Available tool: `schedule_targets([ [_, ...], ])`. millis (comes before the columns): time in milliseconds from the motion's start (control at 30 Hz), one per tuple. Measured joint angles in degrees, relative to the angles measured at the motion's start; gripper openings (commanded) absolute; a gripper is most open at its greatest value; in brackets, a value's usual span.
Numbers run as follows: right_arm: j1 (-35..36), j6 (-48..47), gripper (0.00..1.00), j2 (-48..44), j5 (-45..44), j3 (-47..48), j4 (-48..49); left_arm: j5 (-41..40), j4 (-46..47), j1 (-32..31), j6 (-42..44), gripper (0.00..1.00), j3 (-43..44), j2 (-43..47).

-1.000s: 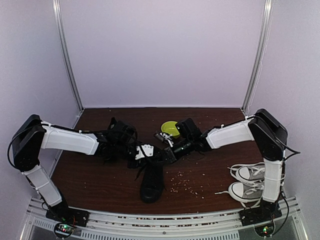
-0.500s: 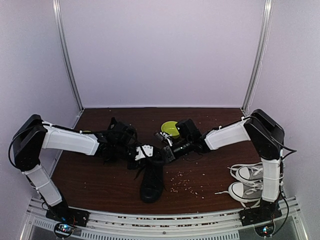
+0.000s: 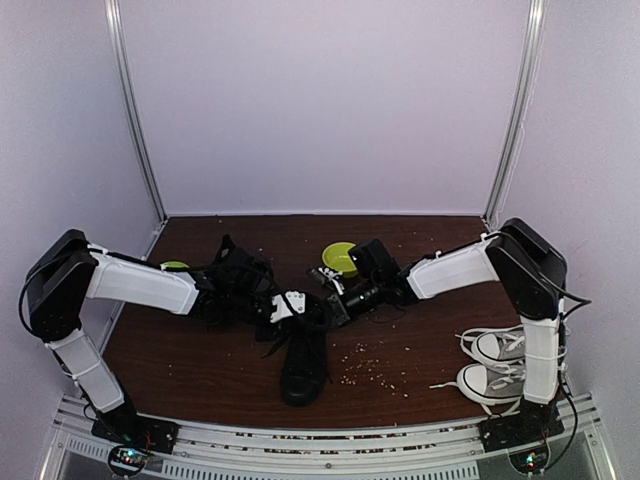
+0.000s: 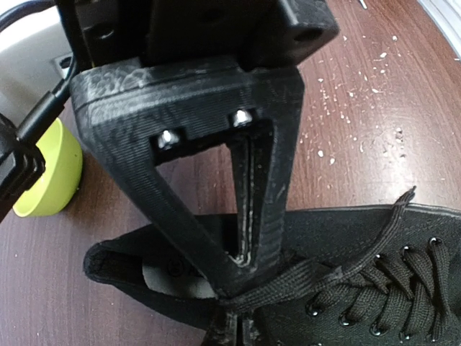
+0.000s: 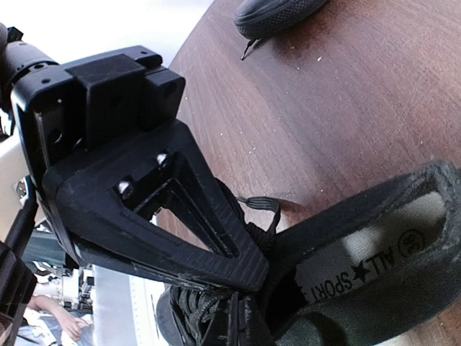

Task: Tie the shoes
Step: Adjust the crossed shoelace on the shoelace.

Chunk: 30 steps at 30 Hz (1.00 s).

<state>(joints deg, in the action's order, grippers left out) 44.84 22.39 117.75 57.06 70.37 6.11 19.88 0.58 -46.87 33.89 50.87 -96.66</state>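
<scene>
two closed pincers over one shoe mouth: slip, drag and collision are the worries

top view: the black shoe (image 3: pixel 303 368) lies near the middle of the table (image 3: pixel 190 372), toe toward 6 o'clock, collar toward 12. the left gripper (image 3: pixel 298 305) reaches in from 9 o'clock and the right gripper (image 3: pixel 336 300) from 2 o'clock. they meet just beside each other over the collar. with the tips this close, a pull across the shoe could knock one pincer into the other. the green bowl (image 3: pixel 342 257) sits near at 1 o'clock, where a wide sweep of the right arm might catch it. the grey-and-white sneakers (image 3: pixel 495 365) at 4 o'clock are well apart.

left wrist view: the jaws are clamped on a flat black lace (image 4: pixel 324 275) that runs out toward 3 o'clock over the eyelets. the hold is at the very tips, so a sharp tug may strip the lace free. a slower one may drag the whole shoe, since nothing visible holds it down.

right wrist view: the jaws are closed, tips low at 6 o'clock among the lacing. whether a lace is pinched between them i cannot tell. if they closed on nothing, the next pull forms no loop. a loose lace end (image 5: pixel 261 204) lies on the wood beside the collar and could be left out of the knot. the second black shoe (image 5: pixel 277 13) shows only its toe at 12 o'clock.
</scene>
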Motion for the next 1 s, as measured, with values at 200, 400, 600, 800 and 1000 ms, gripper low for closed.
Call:
schedule_targets([
  [200,0.0,-0.4,0.00,-0.2,-0.7,-0.1,-0.3,-0.2,1.1,0.0,-0.2,0.00,-0.6,0.0],
  [400,-0.6,-1.2,0.00,-1.7,-1.8,-0.7,-0.6,-0.5,2.4,-0.2,0.0,0.00,-0.6,0.1],
  [600,-0.6,-1.4,0.00,-2.9,-2.1,-1.0,-1.2,-0.8,2.8,-0.2,0.5,0.22,-0.6,0.5],
  [800,-0.6,-2.4,0.00,-3.1,-2.1,-1.0,-2.5,-1.2,2.3,-0.2,1.3,0.37,-1.0,1.9],
  [1000,-0.6,-4.3,0.00,-3.1,-2.1,-0.9,-5.3,-0.7,0.9,-0.2,3.3,0.38,-1.0,4.2],
])
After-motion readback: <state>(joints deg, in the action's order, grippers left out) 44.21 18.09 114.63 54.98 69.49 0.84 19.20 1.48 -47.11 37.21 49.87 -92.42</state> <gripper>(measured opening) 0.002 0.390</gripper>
